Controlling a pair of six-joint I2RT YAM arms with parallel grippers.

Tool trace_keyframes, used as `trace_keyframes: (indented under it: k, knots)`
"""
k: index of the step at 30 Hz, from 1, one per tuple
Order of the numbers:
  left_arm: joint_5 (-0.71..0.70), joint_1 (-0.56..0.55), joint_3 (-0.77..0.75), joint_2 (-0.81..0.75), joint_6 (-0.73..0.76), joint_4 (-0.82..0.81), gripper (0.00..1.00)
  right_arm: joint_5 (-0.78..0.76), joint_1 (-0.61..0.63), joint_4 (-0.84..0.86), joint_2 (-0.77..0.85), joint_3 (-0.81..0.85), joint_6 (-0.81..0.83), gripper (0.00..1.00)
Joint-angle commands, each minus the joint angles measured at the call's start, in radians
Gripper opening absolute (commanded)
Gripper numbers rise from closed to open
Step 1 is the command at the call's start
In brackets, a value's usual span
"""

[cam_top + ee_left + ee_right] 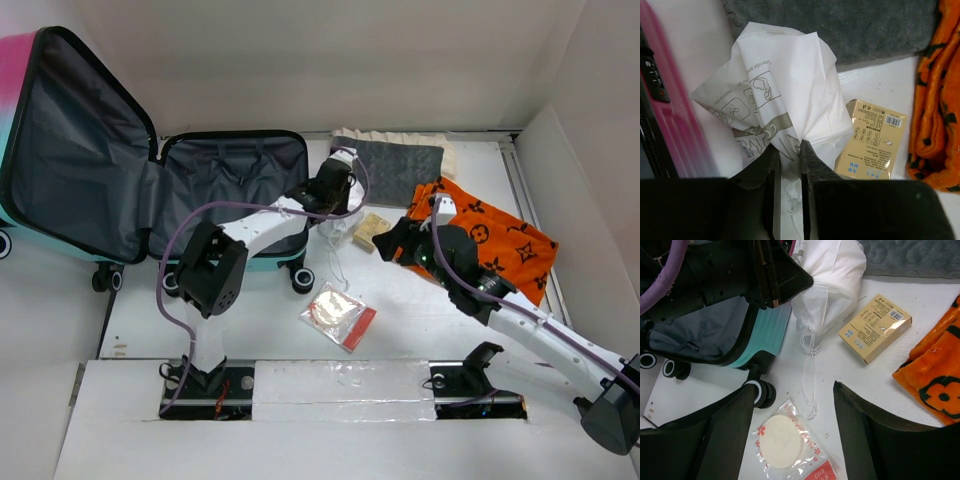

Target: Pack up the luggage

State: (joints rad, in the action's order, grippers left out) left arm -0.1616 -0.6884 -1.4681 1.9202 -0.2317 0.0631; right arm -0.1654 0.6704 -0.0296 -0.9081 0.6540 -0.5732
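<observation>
1. Luggage (pixel 90 150) sits at the far left of the table (pixel 400 335). It lies open with the lid leaned back, grey lining showing, wheels toward the arms.
2. Left gripper (pixel 788 156) is just right of the luggage's edge. Jaws are pinched together on the bunched neck of a white bag (pixel 785 85). The bag has printed pictograms, and its drawstring trails on the table.
3. Packet (pixel 338 316) is clear, with a round pad and a red label. It lies flat near the luggage's front wheel.
4. Box (pixel 871 145) is tan and flat, just right of the bag. Can't tell if they touch.
5. Towel (pixel 400 160) is grey and lies behind the bag and box.
6. Right gripper (pixel 792 402) hovers just right of the box. Jaws are wide apart, nothing in them.
7. Cloth (pixel 500 235) is orange with black print, far right, partly under the right arm.
</observation>
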Motion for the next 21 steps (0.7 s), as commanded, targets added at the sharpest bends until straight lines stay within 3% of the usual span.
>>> trace_keyframes:
  k: [1,11,15,19,21]
  knots:
    - [-0.036,0.003,0.043,-0.088,-0.008,-0.013,0.0,-0.016,0.011,0.053,0.017,-0.001,-0.004,0.69]
    - [-0.015,0.003,-0.005,-0.386,-0.017,-0.065,0.0,-0.007,0.011,0.062,0.008,0.018,-0.004,0.68]
    - [-0.125,0.064,0.026,-0.454,-0.044,-0.065,0.0,0.006,0.011,0.074,-0.002,0.028,-0.004,0.68]
    - [-0.402,0.124,0.239,-0.568,-0.115,-0.129,0.0,0.036,0.02,0.085,-0.04,0.038,0.006,0.68]
    - [-0.443,0.188,0.314,-0.641,-0.153,-0.17,0.0,0.037,0.029,0.096,-0.076,0.038,0.006,0.68]
